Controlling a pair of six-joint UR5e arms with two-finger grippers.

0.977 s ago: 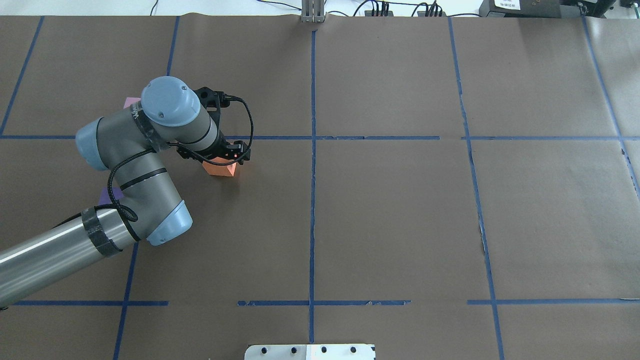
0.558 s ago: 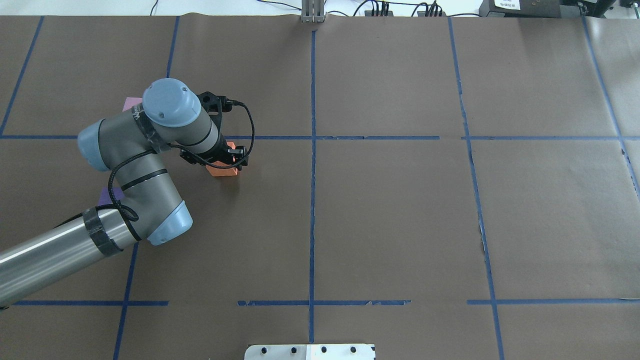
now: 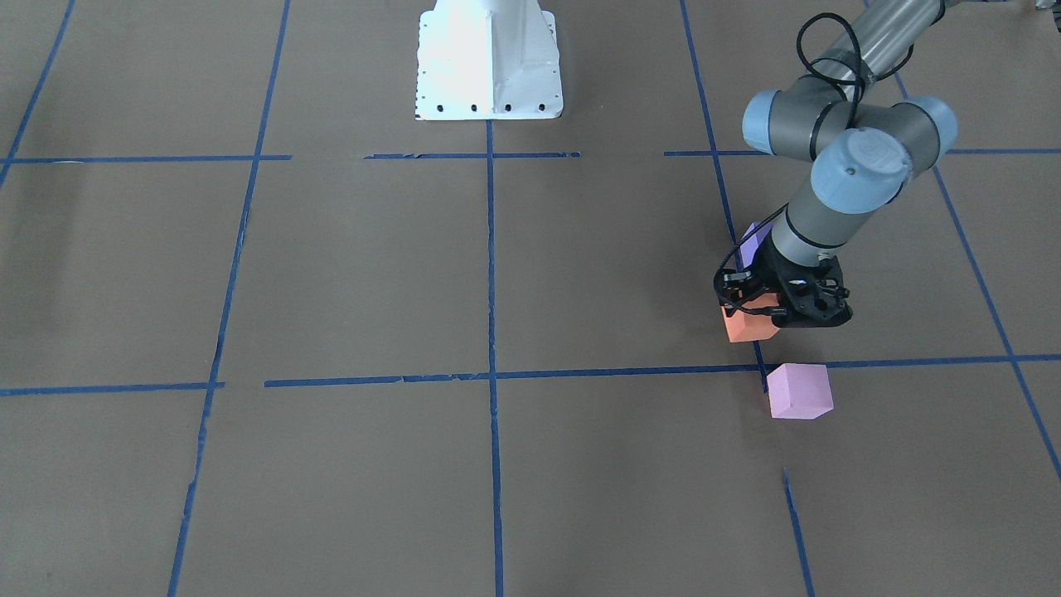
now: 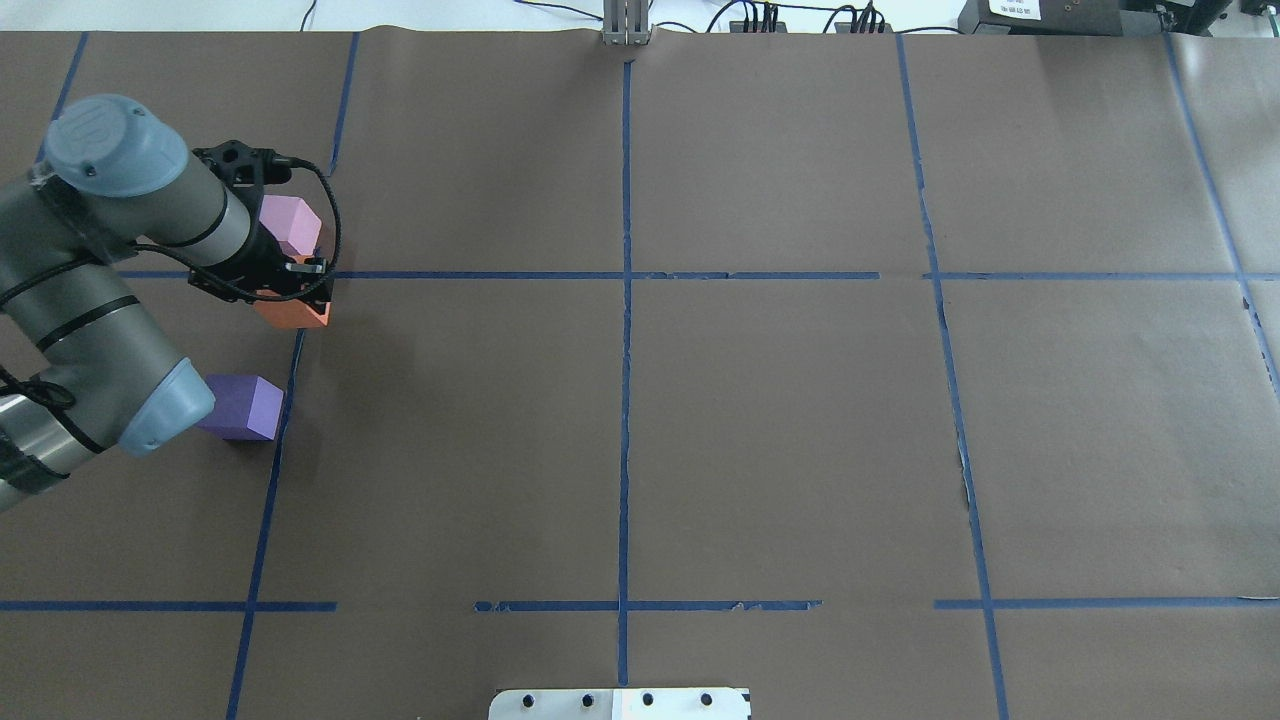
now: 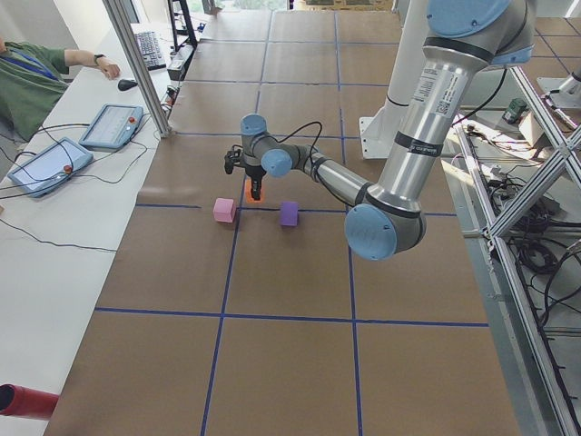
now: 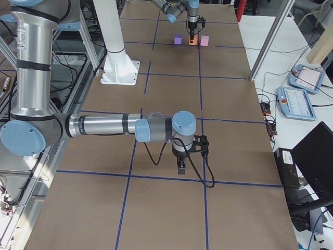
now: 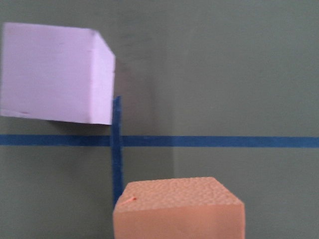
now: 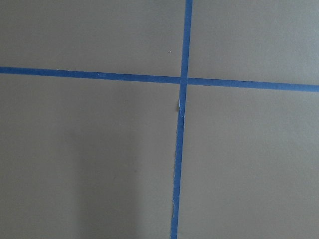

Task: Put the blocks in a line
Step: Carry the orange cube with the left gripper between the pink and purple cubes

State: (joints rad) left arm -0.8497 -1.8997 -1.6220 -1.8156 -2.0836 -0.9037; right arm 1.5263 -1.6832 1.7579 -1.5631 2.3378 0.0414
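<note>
My left gripper [image 4: 292, 298] is shut on the orange block [image 4: 297, 315] and holds it low over the brown paper; I cannot tell if the block touches it. The orange block also shows in the front view [image 3: 746, 330] and at the bottom of the left wrist view [image 7: 179, 206]. The pale pink block [image 4: 290, 224] lies just beyond it, also in the front view [image 3: 798, 390] and the left wrist view [image 7: 55, 74]. The violet-blue block [image 4: 247, 406] lies nearer the robot. My right gripper [image 6: 180, 165] hangs over bare paper far from the blocks; I cannot tell its state.
Brown paper with a grid of blue tape lines [image 4: 625, 300] covers the table. The white robot base plate [image 3: 487, 62] stands at the robot's edge. Operators' tablets [image 5: 109, 127] and cables lie on a side bench.
My left arm has swung to the left with the orange block, from right of the other two blocks to between them. The pink and violet blocks are now uncovered.
</note>
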